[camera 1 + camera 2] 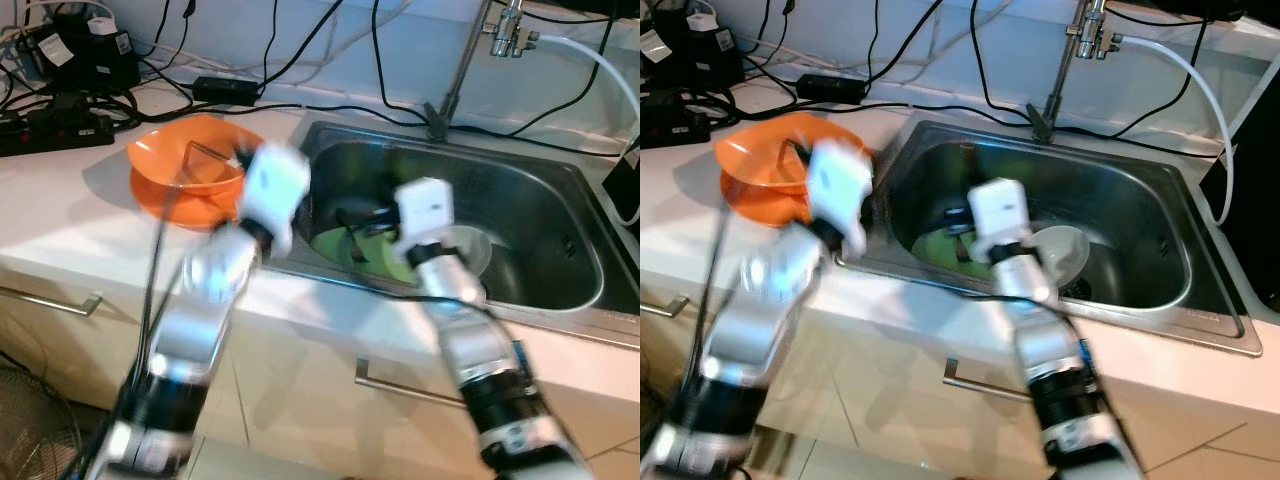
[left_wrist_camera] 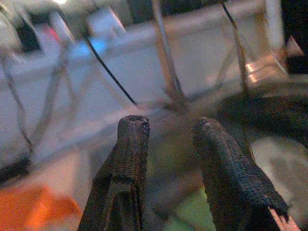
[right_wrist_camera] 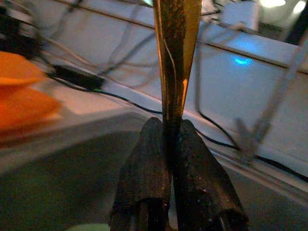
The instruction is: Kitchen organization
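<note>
My right gripper is shut on a thin, flat, golden-brown utensil that sticks out past the fingertips. That arm reaches over the steel sink, above a green plate lying in the basin. Beside the plate in the basin sits a pale bowl. My left gripper is open with nothing between its fingers. Its arm is blurred and stands at the sink's left rim, next to an orange bowl on the white counter.
A tall faucet rises behind the sink. Power strips, adapters and black cables crowd the counter's back left. Cabinet fronts with metal handles run below the counter edge.
</note>
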Controlling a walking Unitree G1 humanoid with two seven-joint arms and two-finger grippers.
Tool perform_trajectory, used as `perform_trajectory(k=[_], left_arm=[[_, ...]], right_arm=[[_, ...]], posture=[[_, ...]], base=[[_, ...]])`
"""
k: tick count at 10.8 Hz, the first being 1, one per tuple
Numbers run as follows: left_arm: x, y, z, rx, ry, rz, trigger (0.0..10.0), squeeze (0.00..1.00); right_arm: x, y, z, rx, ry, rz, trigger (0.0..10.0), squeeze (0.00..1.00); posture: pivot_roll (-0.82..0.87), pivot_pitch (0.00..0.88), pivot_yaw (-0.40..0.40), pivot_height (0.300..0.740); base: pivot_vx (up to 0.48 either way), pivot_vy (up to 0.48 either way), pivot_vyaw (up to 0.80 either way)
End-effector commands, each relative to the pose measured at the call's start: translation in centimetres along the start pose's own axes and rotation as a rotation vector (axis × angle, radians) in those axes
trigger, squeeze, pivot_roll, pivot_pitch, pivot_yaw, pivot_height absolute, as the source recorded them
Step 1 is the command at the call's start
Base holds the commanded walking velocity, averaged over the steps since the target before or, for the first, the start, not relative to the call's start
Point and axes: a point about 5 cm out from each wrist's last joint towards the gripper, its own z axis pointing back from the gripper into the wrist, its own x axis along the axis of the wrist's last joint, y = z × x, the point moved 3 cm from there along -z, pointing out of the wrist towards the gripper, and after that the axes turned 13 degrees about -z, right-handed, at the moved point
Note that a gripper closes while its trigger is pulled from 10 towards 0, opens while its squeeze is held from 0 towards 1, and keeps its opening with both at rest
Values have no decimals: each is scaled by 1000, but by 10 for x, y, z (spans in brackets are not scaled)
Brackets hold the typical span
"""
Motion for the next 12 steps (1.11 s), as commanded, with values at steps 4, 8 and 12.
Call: perform_trajectory(k=[4, 8, 12], left_arm=[[-13, -27, 13, -177, 81, 49, 10000, 0], [-36, -42, 26, -278, 212, 85, 10000, 0], [-49, -50, 32, -286, 269, 175, 10000, 0]], right_arm=[[8, -32, -13, -100, -15, 54, 10000, 0], [-8, -44, -26, -123, 72, 82, 10000, 0], [-39, -34, -26, -104, 226, 91, 10000, 0]], posture=[[252, 31, -64, 740], [254, 27, -66, 740], [271, 24, -74, 740]], base=[[0, 0, 0], [0, 0, 0], [0, 0, 0]])
